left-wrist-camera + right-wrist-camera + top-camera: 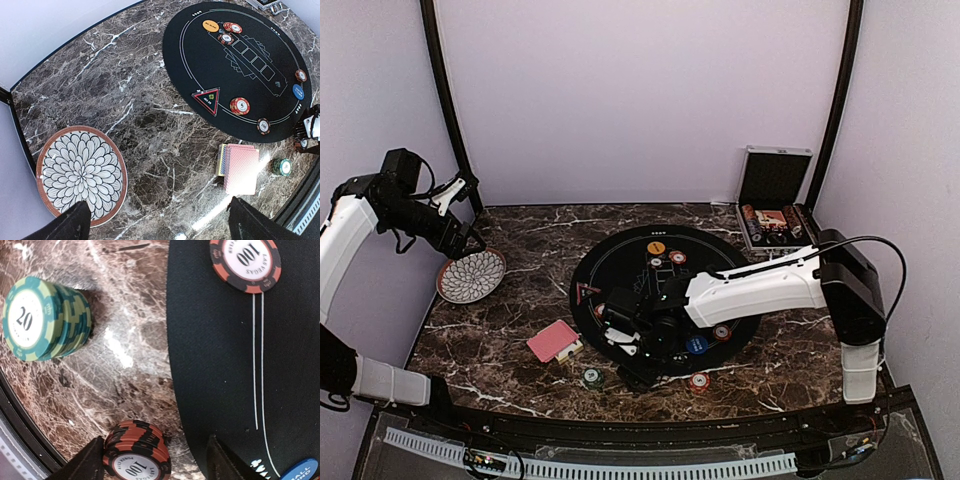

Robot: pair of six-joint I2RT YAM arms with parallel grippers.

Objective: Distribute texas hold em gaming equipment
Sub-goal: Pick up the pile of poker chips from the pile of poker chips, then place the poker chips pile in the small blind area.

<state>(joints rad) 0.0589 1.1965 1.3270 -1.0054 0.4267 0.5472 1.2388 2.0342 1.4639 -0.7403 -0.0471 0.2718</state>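
Note:
A stack of red-and-black 100 chips (136, 455) stands on the marble just off the black round mat (215, 365). My right gripper (157, 460) is open around it; the left finger (87, 465) is against the stack and the right finger (222, 462) stands well clear of it. A green 20 stack (47, 317) sits further out on the marble, and a single 100 chip (246, 262) lies on the mat. From above, the right gripper (638, 368) is low at the mat's near edge. Red-backed cards (241, 170) lie on the marble. My left gripper (160, 220) hangs open high above the table, empty.
A patterned white plate (471, 276) sits at the left. The silver hinged case (772, 215) stands open at the back right. Loose chips, an orange disc (211, 25), a blue disc (298, 91) and a triangular marker (207, 99) lie on the mat.

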